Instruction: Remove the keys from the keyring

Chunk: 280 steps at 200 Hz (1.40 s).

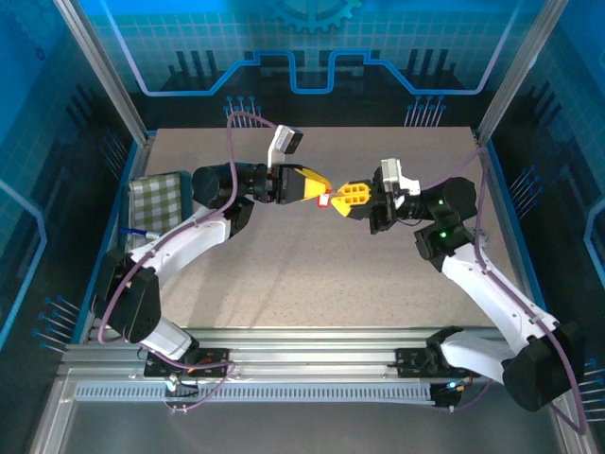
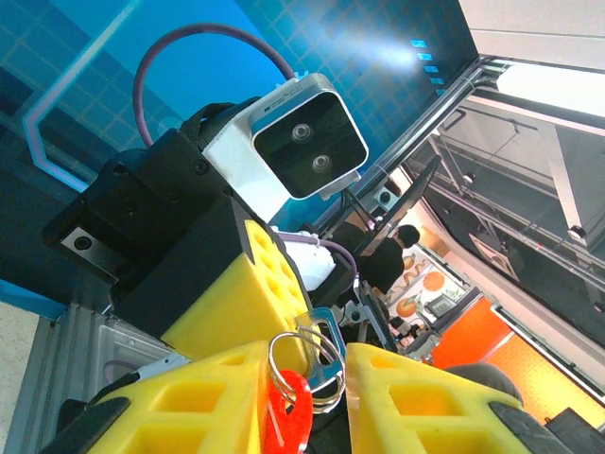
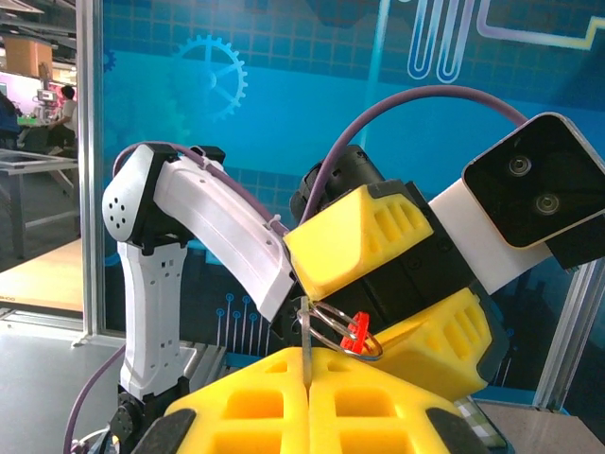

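My right gripper (image 3: 307,367) clenches the keys (image 3: 304,326) flatwise: stiff, light, slippery. My left gripper (image 2: 312,388) flanks the keyring (image 2: 273,359); whether it grips, I cannot tell.

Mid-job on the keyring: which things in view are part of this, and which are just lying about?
Part of the job:
- key, pinched in the shut right gripper
- keyring with its red tag, between the fingers of the left gripper

Lying about:
- green checked cloth, at the left edge of the table, well away from both grippers
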Each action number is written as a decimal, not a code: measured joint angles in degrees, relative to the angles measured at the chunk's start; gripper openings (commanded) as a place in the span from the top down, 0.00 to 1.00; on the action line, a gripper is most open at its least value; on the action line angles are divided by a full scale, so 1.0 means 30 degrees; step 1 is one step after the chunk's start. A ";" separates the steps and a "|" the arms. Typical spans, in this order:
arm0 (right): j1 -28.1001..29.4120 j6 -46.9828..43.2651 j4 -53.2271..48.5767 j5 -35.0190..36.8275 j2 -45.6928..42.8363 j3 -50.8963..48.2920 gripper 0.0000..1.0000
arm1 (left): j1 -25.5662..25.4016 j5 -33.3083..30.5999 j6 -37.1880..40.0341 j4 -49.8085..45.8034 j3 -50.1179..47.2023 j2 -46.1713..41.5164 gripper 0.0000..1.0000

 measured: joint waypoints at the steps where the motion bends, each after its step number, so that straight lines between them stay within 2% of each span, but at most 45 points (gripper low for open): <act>1: 0.0000 -0.0007 -0.0007 0.0007 0.0000 -0.0007 1.00 | 0.0000 0.0000 0.0007 0.0000 0.0000 0.0000 0.78; 43: 0.0000 -0.0619 -0.0568 0.0204 -0.0197 -0.0036 1.00 | 0.0124 -0.0087 0.0022 -0.0080 0.0000 0.0000 0.86; 79: 0.0058 -0.1872 -0.2018 0.1392 -0.0780 -0.0066 1.00 | 0.0146 -0.0240 0.0117 0.0022 0.0000 0.0000 1.00; 174: 0.2164 -0.7176 -0.6033 0.7322 -0.2922 -0.0255 1.00 | 0.0306 -0.0823 0.0699 0.0058 -0.0080 -0.0146 1.00; 195: 0.2499 -0.7817 -0.6506 0.8138 -0.3031 -0.0270 1.00 | 0.0415 -0.1413 0.2288 -0.1421 -0.0648 -0.0896 1.00; 244: 0.3869 -0.9326 -0.7191 1.0338 -0.3162 -0.0401 1.00 | 0.0517 -0.4007 0.8517 -0.7774 -0.2346 -0.4765 1.00; 280: 0.4758 -0.9865 -0.7198 1.1781 -0.3111 -0.0408 1.00 | 0.0495 -0.5617 1.1227 -1.0477 -0.2958 -0.6047 1.00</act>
